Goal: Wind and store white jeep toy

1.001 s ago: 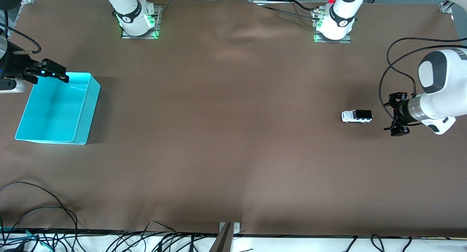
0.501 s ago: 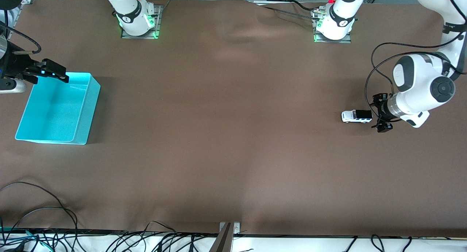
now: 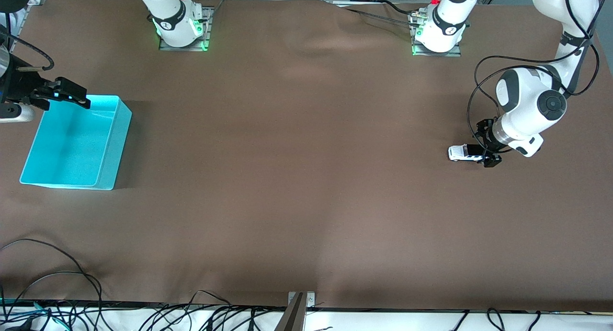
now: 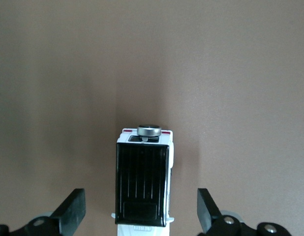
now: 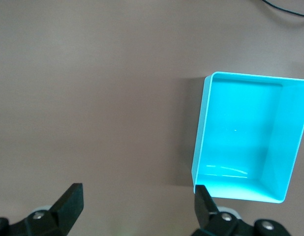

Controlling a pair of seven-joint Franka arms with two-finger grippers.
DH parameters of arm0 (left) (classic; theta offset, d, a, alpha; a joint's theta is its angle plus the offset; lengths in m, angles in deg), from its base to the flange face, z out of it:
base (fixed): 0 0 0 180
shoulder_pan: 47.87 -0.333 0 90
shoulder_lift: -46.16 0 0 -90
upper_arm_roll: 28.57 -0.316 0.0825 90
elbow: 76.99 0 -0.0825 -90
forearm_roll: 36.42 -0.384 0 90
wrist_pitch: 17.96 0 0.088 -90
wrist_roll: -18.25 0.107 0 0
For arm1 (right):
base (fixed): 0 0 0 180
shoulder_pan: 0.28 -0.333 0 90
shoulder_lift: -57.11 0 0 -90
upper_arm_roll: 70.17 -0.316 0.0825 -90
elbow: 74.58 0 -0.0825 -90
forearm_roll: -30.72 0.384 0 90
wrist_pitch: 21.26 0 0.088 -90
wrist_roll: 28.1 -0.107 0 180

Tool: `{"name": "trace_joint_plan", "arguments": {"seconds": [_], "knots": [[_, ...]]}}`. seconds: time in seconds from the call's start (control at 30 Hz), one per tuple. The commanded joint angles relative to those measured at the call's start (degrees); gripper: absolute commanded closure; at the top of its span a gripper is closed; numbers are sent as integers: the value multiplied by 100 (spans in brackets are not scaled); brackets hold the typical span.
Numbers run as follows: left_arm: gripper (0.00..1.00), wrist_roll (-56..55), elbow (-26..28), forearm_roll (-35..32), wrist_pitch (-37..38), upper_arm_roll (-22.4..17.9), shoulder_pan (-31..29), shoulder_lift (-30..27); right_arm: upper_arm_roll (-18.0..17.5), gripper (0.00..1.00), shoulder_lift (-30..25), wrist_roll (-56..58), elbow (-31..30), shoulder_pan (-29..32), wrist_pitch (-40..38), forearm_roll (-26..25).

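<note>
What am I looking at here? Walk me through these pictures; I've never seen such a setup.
Two white robot arms stand at a brown table. One picture comes from a high camera facing them; the other two come from cameras on each arm's wrist. Near the left arm's end stands a white jeep toy with a black roof. The left gripper is at the toy's rear, its fingers open on either side of it, not gripping. Near the right arm's end sits an empty cyan bin. The right gripper waits, open, over the bin's edge farther from the front camera. Nothing is held.
</note>
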Motion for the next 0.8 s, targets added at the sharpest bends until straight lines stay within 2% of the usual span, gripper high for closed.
{"name": "trace_joint_plan", "arguments": {"seconds": [0.0, 0.17, 0.27, 0.37, 0.43, 0.57, 0.63, 0.77], "knots": [[0, -131, 180, -169, -352, 36, -37, 19, -8, 0, 35, 17, 136, 3, -64, -57], [1, -131, 206, -169, -475, 36, -20, 107, -17, 0, 35, 17, 136, 3, -64, -66], [7, -131, 206, -169, -475, 36, 6, 151, -17, 0, 35, 17, 136, 3, -64, -75], [22, -123, 206, -169, -475, 36, 7, 151, -17, 0, 35, 17, 136, 3, -64, -66], [42, -123, 197, -169, -475, 36, 15, 168, -17, 0, 26, 17, 136, 3, -64, -66], [73, -87, 180, -169, -458, 36, 15, 151, -17, 0, 35, 17, 136, 3, -64, -66], [80, -61, 162, -178, -440, 36, 24, 116, -17, 0, 35, 17, 136, 3, -64, -75], [81, -61, 118, -187, -344, 79, 94, 11, -17, 0, 35, 17, 136, 3, -64, -75]]}}
